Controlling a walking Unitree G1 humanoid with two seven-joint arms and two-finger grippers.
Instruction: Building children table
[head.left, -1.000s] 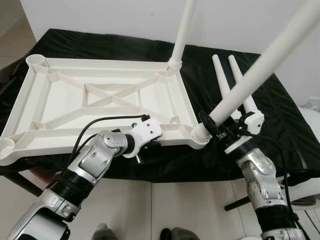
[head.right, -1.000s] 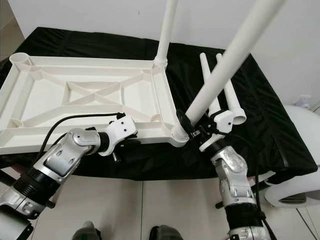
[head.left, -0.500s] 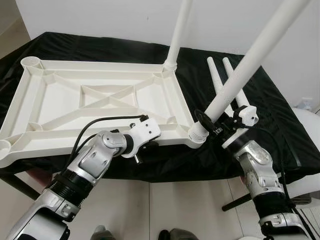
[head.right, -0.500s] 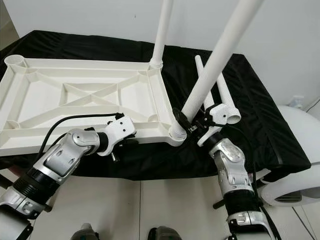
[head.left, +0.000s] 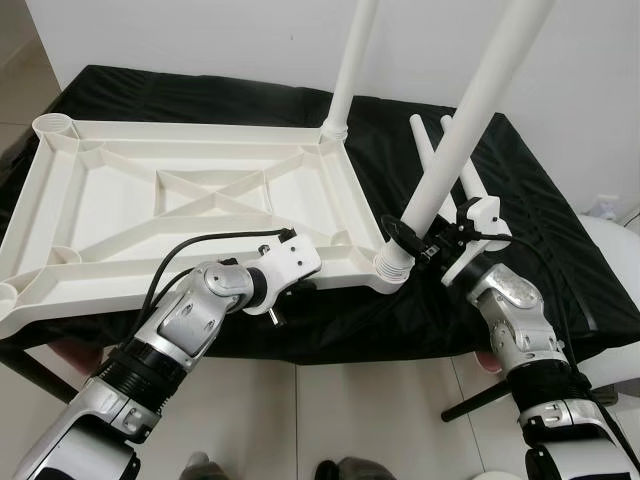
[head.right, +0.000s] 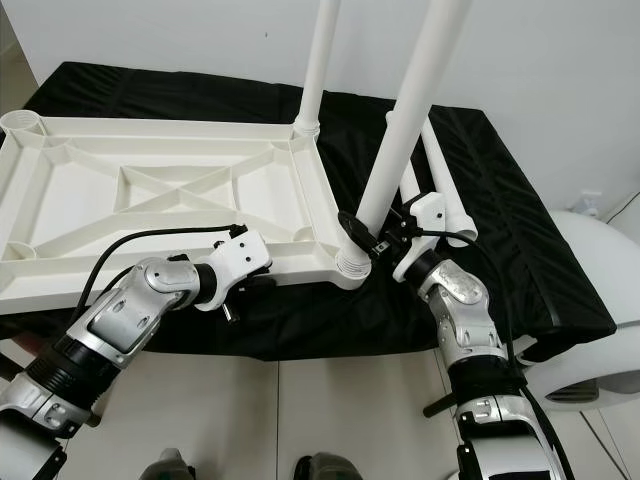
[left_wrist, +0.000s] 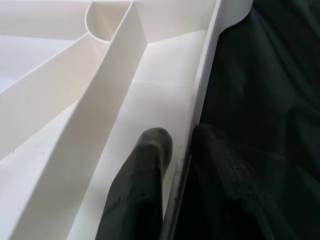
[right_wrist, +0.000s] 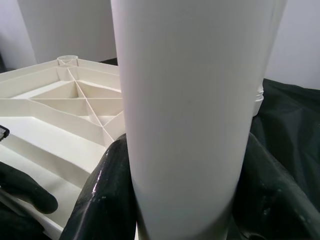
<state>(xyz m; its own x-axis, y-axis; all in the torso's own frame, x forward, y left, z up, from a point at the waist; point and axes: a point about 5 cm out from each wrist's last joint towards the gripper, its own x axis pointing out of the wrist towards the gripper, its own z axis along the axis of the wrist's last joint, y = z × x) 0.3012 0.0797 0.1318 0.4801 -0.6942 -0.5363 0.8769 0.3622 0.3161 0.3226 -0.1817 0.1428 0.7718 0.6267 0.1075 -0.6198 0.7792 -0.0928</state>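
The white plastic table top (head.left: 190, 128) lies upside down on a black-draped table. One white leg (head.left: 352, 70) stands upright in its far right corner socket. My right gripper (head.left: 415, 243) is shut on a second leg (head.left: 470, 100) just above the near right corner socket (head.left: 388, 268), where the foot of the leg sits; the leg leans slightly to the right. In the right wrist view the black fingers (right_wrist: 107, 195) hug that leg (right_wrist: 190, 100). My left gripper (left_wrist: 181, 137) is shut on the table top's near rim (left_wrist: 202, 95), one finger inside and one outside.
Two loose white legs (head.left: 468, 180) lie on the black cloth (head.left: 540, 220) right of the table top. A white rounded object (head.left: 618, 250) and a black stand foot (head.left: 470, 405) are on the tiled floor at the right. A white wall is close behind.
The leg in my right gripper has swung from a strong lean to the right towards upright over the near right socket. My left gripper keeps its hold on the rim.
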